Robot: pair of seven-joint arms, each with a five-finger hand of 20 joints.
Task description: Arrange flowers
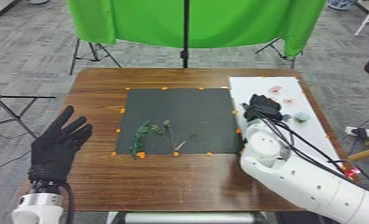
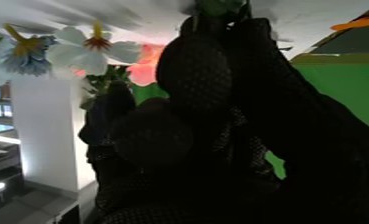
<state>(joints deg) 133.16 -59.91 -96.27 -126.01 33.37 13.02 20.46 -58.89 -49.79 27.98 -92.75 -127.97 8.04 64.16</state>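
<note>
In the head view my left hand (image 1: 58, 150) is open at the table's left side, beside the black mat (image 1: 211, 107). A leafy green sprig (image 1: 140, 137) and thin budded stems (image 1: 168, 132) lie on the mat's lower half. My right hand (image 1: 263, 107) is over the white board (image 1: 251, 83), near pink flowers (image 1: 275, 89) and a pale blue-white flower (image 1: 302, 117). In the right wrist view my right hand (image 2: 194, 75) has its thumb and fingers curled, with a green stem (image 2: 219, 6) at their tips. White flowers (image 2: 90, 50), a blue one (image 2: 27, 59) and a pink one (image 2: 146, 65) are nearby.
Orange markers (image 1: 141, 155) line the mat's edges. The brown table (image 1: 163, 185) surrounds mat and board. Behind it stands a green cloth (image 1: 198, 25) on stands. A red object (image 1: 351, 172) is by my right arm at the table's right edge.
</note>
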